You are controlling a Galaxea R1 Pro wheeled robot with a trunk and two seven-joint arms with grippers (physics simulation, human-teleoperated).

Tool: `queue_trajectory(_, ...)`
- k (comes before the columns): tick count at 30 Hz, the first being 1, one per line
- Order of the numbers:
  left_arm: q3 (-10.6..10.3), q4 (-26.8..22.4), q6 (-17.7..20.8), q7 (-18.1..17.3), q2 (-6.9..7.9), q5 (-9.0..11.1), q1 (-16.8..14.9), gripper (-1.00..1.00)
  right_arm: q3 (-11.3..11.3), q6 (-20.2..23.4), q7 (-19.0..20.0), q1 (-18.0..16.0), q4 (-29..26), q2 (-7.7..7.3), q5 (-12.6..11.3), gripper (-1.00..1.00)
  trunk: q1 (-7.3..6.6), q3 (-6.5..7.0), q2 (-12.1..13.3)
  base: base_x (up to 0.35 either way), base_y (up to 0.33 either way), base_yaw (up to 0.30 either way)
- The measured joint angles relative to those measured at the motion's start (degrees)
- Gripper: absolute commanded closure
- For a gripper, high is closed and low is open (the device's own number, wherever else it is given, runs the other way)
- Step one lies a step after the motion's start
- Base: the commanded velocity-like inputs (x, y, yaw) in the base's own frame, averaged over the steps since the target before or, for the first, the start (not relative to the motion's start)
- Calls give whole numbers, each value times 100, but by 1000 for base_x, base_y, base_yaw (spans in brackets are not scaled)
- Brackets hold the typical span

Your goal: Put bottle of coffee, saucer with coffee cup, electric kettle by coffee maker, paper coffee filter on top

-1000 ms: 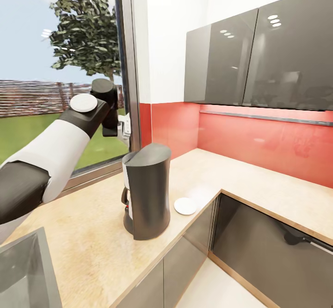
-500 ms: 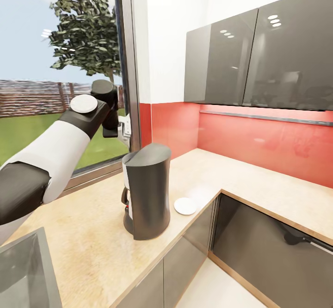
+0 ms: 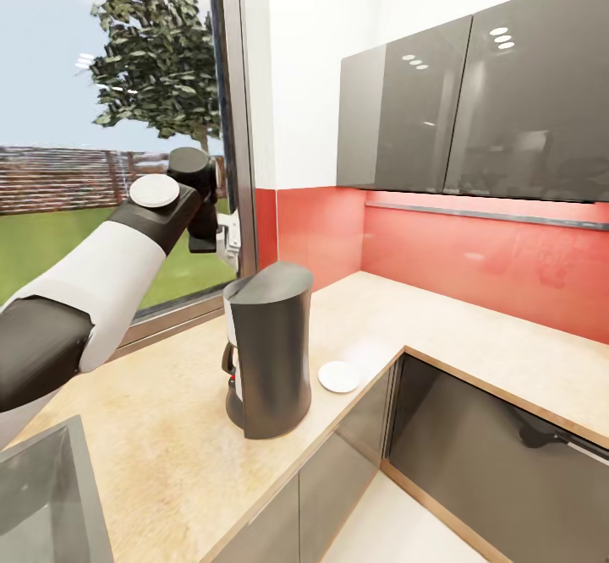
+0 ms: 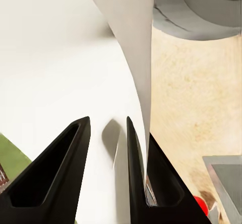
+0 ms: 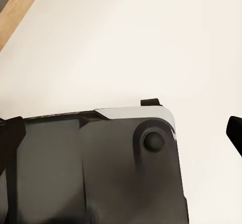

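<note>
Since the earlier frames almost nothing has shifted: the left arm (image 3: 101,284) has edged slightly, its round white wrist cap sitting a touch lower and to the right, while the counter's things lie as they did.

From the head view the left arm reaches up and forward over the countertop (image 3: 161,428) toward the window (image 3: 110,123), its wrist level with the window frame above the coffee maker (image 3: 269,347). The left gripper (image 4: 107,171) shows in its wrist view with two dark fingers (image 4: 55,173) parted by a narrow gap. A thin white curved sheet, probably the paper coffee filter (image 4: 136,77), runs along the inner side of one finger; whether it is pinched between them I cannot tell from this angle. Beyond it lie the beige countertop and the grey rounded top of the coffee maker.

The coffee maker stands upright near the counter's front edge. A small white saucer (image 3: 339,376) lies flat just beside it, on the side toward the corner. A sink (image 3: 42,495) is set into the counter near the robot.

The right wrist view shows a dark robot part (image 5: 96,168) over a pale floor; that gripper's state cannot be told.
</note>
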Motion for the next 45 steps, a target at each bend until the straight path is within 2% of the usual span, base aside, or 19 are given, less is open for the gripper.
queue_trajectory(2, -9, 19, -1, 0, -1, 160, 1, 100, -1, 0, 0, 0, 0, 0, 0, -100, 0, 0, 0, 0, 0, 0)
queue_trajectory(7, -19, 29, -2, 0, -1, 233, 14, 100, 1, 2, 0, 0, 1, 0, 0, -100, 0, 0, 0, 0, 0, 0)
queue_trajectory(17, -28, 46, -22, 0, 2, 262, 27, 100, 1, 9, 0, 0, 2, 0, 0, -100, 0, 0, 0, 0, 0, 0)
queue_trajectory(27, -24, 47, -396, -2, -1, 262, 27, 100, 1, 9, 0, 0, 3, 0, 0, -100, 0, 0, 0, 0, 0, 0)
queue_trajectory(36, -20, 64, -415, -3, -9, 270, 33, 100, 1, 9, 0, 0, 4, 0, 0, -100, 0, 0, 0, 0, 0, 0)
queue_trajectory(45, -24, 304, -391, -2, -33, 278, 111, 100, 1, 9, 0, 0, 4, 0, 0, -100, 0, 0, 0, 0, 0, 0)
